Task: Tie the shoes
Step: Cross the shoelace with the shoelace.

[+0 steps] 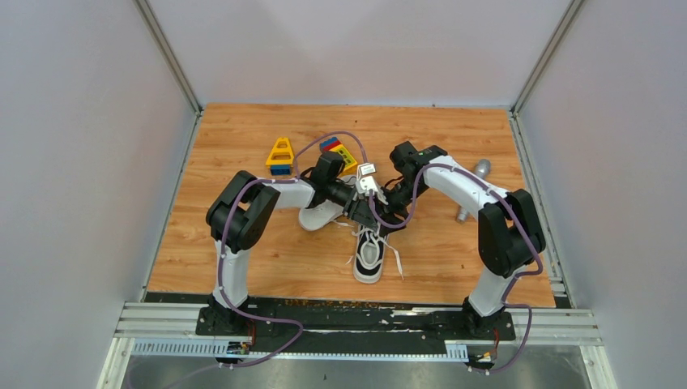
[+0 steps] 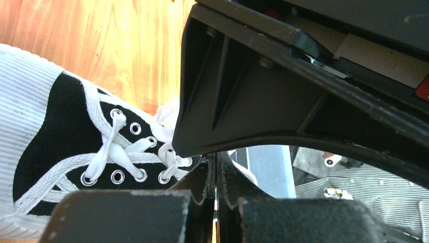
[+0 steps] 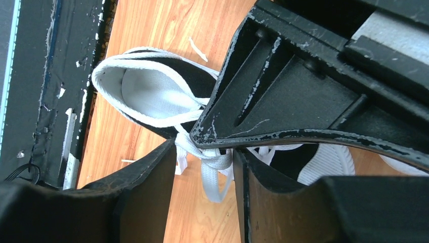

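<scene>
One black sneaker [image 1: 369, 255] with a white sole stands upright mid-table, toe toward the far edge, its white laces loose. The other shoe [image 1: 320, 215] lies just left of it, white side up. Both grippers meet over the upright shoe's lacing. My left gripper [image 1: 362, 212] is shut, its fingertips [image 2: 216, 162] pressed together beside the eyelets of the shoe [image 2: 60, 136], apparently pinching a white lace. My right gripper [image 3: 204, 152] is open above the shoe's opening [image 3: 152, 91]. A loop of white lace [image 3: 212, 177] hangs between its fingers.
A yellow toy block [image 1: 280, 154] and a colourful block [image 1: 339, 151] sit behind the shoes. A grey metal cylinder [image 1: 478, 172] lies at the right. Grey walls enclose the wooden table on three sides. A black rail [image 3: 45, 101] runs along the near edge.
</scene>
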Available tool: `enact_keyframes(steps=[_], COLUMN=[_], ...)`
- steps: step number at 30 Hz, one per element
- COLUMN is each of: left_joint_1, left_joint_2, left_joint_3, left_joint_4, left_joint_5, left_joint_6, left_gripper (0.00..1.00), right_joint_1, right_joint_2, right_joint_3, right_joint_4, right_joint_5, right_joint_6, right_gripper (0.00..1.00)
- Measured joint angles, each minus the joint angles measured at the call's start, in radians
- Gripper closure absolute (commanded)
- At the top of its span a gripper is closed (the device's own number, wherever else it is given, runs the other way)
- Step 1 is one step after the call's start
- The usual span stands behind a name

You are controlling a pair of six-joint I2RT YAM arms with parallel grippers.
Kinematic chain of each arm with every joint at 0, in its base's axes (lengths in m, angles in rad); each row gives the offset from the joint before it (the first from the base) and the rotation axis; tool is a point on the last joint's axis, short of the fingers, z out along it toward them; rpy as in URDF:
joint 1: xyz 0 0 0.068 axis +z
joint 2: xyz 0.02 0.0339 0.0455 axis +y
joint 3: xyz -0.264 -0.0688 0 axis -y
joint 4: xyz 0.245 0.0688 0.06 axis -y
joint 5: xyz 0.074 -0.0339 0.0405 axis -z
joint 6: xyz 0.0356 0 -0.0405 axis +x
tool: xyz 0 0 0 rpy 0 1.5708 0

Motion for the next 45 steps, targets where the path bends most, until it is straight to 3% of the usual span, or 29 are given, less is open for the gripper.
enact_keyframes(steps=[17,22,35,41,45], left_joint_1=[-0.001,-0.001,0.014,0.032,0.035], left_joint_2=[0.000,0.006,0.015,0.016,0.016], left_joint_3=[0.050,0.074,0.083,0.108,0.138], left_joint_4=[-0.170,-0.221,-0.244,-0.332,-0.398], left_joint_5=[0.001,0.008,0.019,-0.015,-0.048], left_joint_6=[0.142,0.180,0.189,0.243,0.307], left_gripper=[1.00,1.00,1.00,0.96,0.84], right_joint_1=[0.004,0.006,0.006,0.007,0.010], right_joint_2=[0.003,0.003,0.009,-0.034,-0.062], right_joint_3=[0.000,0.000,-0.023,-0.099,-0.130], right_joint_4=[-0.018,-0.018,0.054,0.194,0.267], right_joint_5=[-0.002,0.008,0.017,0.031,0.065], right_joint_6=[0.027,0.008,0.066,0.162,0.243], right_gripper=[0.57,0.72,0.99,1.00,1.00])
